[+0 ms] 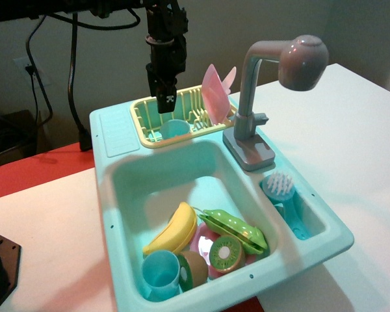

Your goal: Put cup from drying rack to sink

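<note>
The light-blue cup point(177, 128) stands upright in the near part of the pale-yellow drying rack point(145, 129), at the back of the turquoise sink point(110, 195). My black gripper point(167, 104) hangs straight down just above the cup and slightly to its left, and it holds nothing. Its fingers overlap from this angle, so no gap between them shows. A second blue cup point(160, 275) lies in the basin at the front left.
A pink plate point(214, 97) stands in the rack's right end. The grey faucet point(260, 97) rises right of the rack. The basin holds a banana point(174, 229), a pea pod point(237, 229) and kiwi pieces point(225, 252). A blue brush point(283, 188) lies in the side compartment.
</note>
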Controlling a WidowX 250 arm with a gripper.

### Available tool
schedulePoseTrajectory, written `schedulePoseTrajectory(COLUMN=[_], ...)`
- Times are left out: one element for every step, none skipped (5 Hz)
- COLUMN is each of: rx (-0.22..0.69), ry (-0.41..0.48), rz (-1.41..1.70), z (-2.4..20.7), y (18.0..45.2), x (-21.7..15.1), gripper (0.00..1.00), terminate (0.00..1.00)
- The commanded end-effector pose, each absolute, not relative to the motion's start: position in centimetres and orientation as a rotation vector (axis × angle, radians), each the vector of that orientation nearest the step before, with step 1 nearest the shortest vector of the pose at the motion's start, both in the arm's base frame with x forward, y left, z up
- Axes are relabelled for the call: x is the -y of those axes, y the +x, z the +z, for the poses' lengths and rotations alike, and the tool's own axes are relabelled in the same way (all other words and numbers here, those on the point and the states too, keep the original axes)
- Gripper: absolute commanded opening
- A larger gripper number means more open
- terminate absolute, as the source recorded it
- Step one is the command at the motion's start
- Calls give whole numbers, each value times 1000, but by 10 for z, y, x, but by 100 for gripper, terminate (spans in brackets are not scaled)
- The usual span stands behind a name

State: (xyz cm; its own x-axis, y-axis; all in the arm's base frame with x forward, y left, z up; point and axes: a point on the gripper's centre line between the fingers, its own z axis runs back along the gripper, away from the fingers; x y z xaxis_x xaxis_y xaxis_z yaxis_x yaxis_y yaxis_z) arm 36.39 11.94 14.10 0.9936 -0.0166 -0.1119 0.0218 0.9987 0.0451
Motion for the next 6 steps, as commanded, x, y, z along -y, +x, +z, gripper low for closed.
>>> schedulePoseTrajectory(rx=[-112, -111, -127, -151, -154, -136], ry=[46, 49, 69, 72, 77, 74], rz=[-19, -22, -7, -6, 3, 4], z=[141, 135, 127, 117, 112, 109], y=[364, 368, 369, 368, 366, 365], x=[-119, -120, -120, -119, -118, -117], gripper=[100, 100, 100, 100, 100, 0], terminate=[0, 0, 0, 0, 0, 0])
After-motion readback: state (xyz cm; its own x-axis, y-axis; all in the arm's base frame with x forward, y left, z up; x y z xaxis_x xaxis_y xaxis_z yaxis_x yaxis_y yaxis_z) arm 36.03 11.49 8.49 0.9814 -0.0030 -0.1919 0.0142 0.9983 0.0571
